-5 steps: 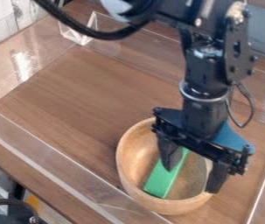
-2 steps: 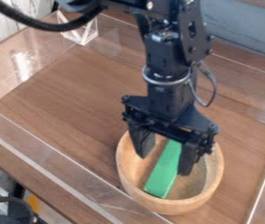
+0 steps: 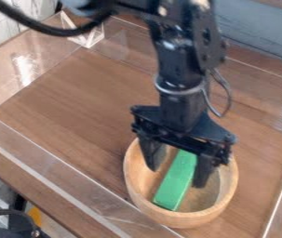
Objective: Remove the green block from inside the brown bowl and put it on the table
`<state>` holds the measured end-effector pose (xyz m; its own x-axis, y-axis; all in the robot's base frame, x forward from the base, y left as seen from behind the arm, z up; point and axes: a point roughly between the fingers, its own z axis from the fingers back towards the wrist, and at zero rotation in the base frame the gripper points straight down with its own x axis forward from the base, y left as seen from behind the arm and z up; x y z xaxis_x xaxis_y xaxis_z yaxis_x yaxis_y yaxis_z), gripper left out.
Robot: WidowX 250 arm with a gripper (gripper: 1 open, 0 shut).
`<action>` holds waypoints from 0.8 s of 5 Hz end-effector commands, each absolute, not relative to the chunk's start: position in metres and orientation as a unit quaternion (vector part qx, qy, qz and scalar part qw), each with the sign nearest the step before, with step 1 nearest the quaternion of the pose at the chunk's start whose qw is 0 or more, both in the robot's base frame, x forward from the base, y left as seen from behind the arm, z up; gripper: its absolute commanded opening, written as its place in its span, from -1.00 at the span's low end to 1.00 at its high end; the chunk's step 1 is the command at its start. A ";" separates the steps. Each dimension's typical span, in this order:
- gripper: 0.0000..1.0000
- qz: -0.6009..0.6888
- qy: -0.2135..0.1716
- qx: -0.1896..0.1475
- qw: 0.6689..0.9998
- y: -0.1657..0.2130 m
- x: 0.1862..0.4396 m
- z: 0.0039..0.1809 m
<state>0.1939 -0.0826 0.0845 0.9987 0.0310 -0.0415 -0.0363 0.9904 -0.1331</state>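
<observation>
The green block [image 3: 174, 183] lies inside the brown bowl [image 3: 141, 191], leaning from the bowl's near floor up toward its middle. The bowl sits on the table [image 3: 81, 102] near the front right. My black gripper [image 3: 178, 165] points straight down over the bowl, its jaws spread wide. One finger [image 3: 152, 158] stands left of the block's upper end and the other finger [image 3: 207, 171] stands right of it, both dipping inside the rim. The jaws straddle the block with gaps on either side; nothing is held.
Low clear acrylic walls [image 3: 56, 200] edge the tabletop at the front and left. Bare wood spreads to the left and behind the bowl. A black cable [image 3: 37, 23] loops from the arm at the upper left.
The arm has shifted left across the bowl and rolled slightly, so the open fingers now sit either side of the block's upper end. The block and bowl have not moved.
</observation>
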 end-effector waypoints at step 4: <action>1.00 -0.014 0.004 -0.075 0.997 -0.079 0.199 0.117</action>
